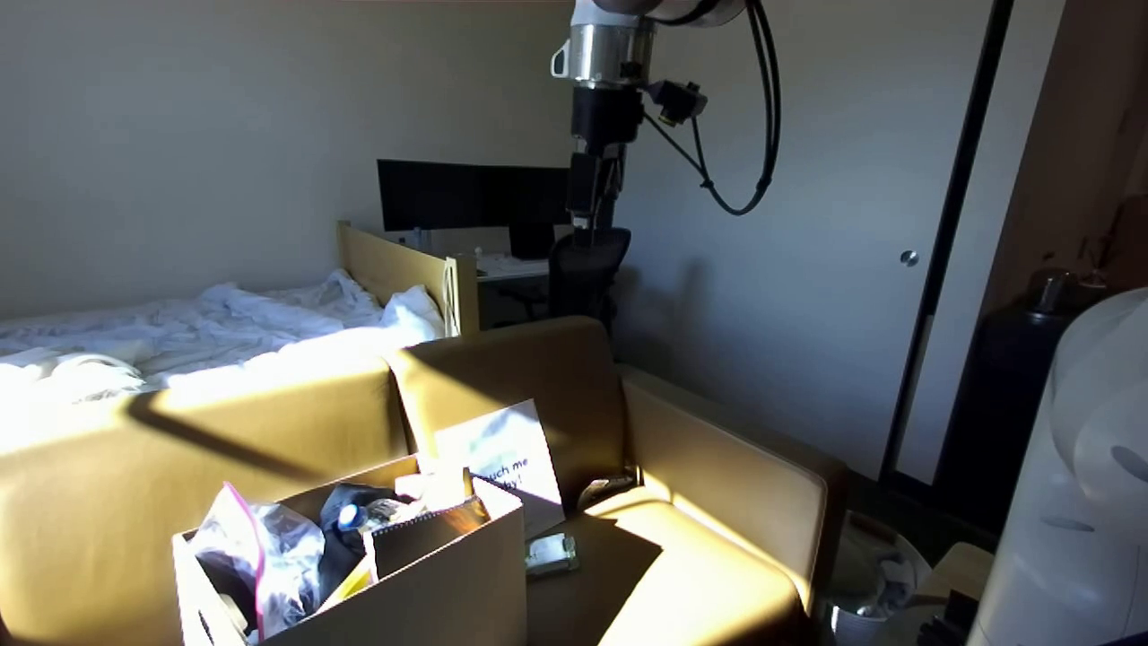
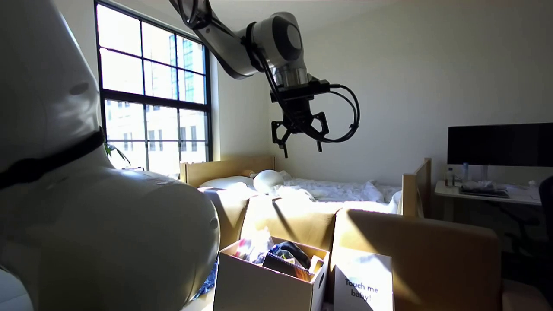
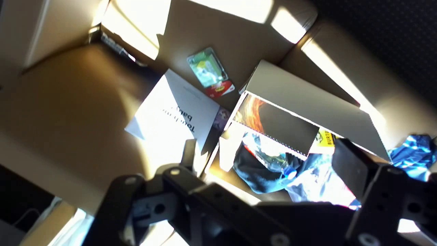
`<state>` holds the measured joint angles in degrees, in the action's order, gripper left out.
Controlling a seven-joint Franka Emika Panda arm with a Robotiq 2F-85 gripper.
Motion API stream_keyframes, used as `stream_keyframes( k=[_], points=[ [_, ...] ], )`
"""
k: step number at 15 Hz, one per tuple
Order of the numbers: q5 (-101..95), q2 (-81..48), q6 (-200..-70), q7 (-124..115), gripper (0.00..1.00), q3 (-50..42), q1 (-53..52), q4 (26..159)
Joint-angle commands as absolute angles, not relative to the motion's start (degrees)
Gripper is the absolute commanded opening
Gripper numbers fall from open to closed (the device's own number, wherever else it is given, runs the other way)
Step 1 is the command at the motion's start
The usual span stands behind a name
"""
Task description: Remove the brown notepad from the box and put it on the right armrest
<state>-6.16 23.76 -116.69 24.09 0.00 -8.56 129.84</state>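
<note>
While a messy bed (image 1: 188, 314) shows at the left of an exterior view, a tan couch (image 1: 305, 404) runs below it. The big brown box (image 1: 448, 588) sits on the couch at the lower left, with a clear, pink-edged bag (image 1: 291, 556) poking out of its left end. Right of the bag, the brown notepad (image 1: 413, 545) is inside the box, close to the near wall. Next, a white card (image 1: 498, 453) with words stands tilted beside the box. The gripper (image 1: 594, 218) hangs at the top middle, and the wrist view shows it spread wide, holding nothing. The right armrest (image 1: 726, 471) is at the lower right.
</note>
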Motion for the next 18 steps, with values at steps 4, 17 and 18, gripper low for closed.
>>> stream_keyframes(
  k=[4, 17, 18],
  points=[
    [4.09, 2.01, -143.68, 43.74, 1.00, -2.06, -11.65, 125.25],
    [17.25, -26.34, -141.05, 74.33, 1.00, 19.28, -5.14, 111.22],
    [16.19, -27.69, -139.11, 75.11, 1.00, 19.30, -5.27, 111.10]
  ],
)
